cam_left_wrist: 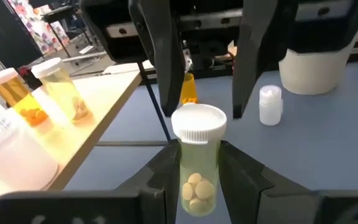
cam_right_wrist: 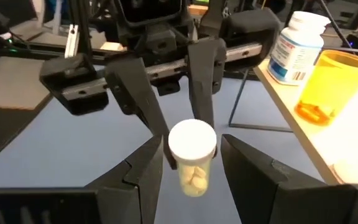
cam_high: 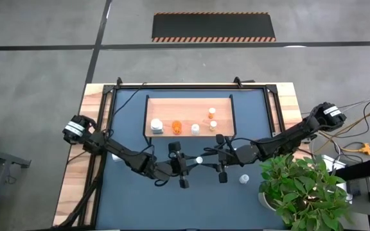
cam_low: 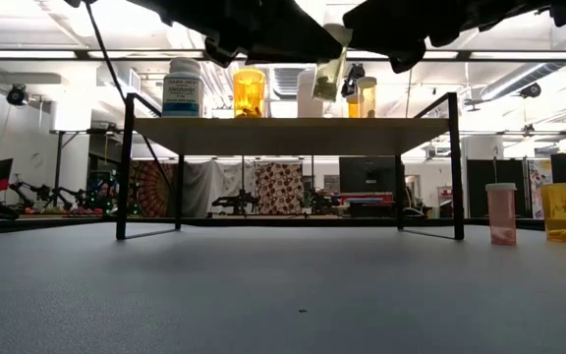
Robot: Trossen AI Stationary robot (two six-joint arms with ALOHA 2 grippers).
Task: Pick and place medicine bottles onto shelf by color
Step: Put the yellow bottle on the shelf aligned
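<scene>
Clear white-capped bottle (cam_left_wrist: 197, 160) clamped between left gripper's (cam_left_wrist: 199, 186) fingers, right gripper (cam_right_wrist: 188, 174) open around it.

- Green potted plant (cam_high: 304, 189) at the dark blue surface (cam_high: 172, 205), near right corner.
- Black mat with striped edges (cam_high: 214, 26) on the grey floor beyond.
</scene>
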